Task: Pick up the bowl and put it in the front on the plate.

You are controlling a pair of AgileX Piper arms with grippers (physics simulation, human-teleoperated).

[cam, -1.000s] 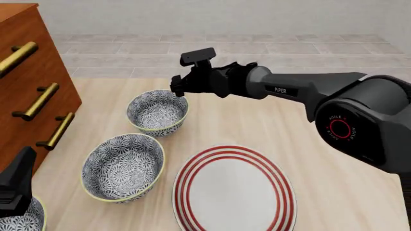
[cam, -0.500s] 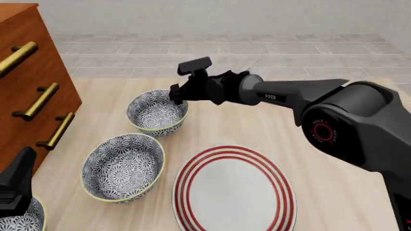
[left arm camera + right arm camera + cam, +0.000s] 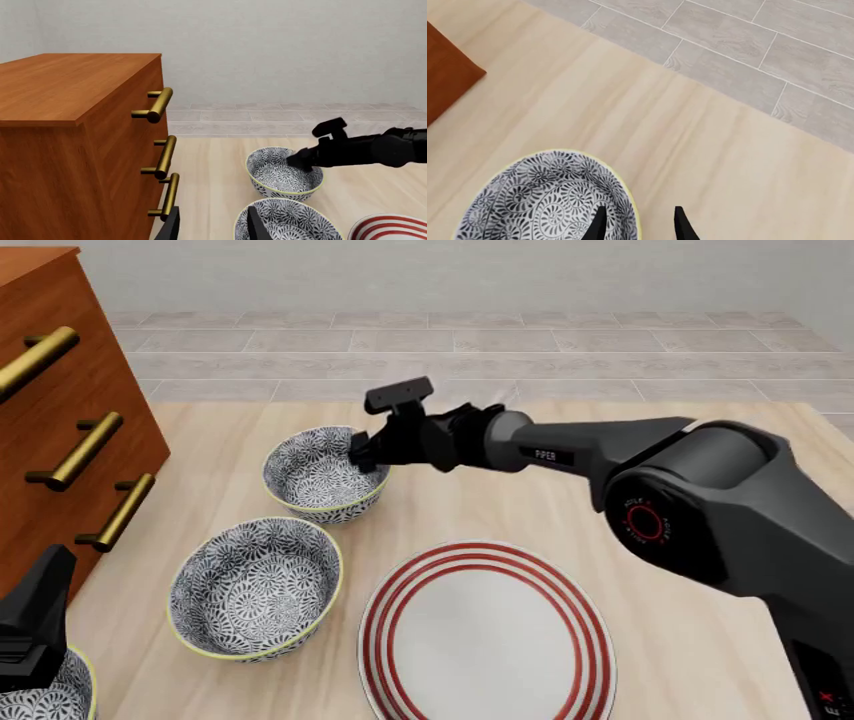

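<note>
The right arm's fingers (image 3: pixel 599 224) stood slightly apart, straddling the right rim of the upright, far floral grey-blue bowl (image 3: pixel 324 474).

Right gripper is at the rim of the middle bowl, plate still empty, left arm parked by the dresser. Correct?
One error: the right gripper is at the rim of the farthest bowl, not the middle bowl; the front view shows it. The rest holds: the plate is empty and the left gripper sits beside the dresser.
</note>
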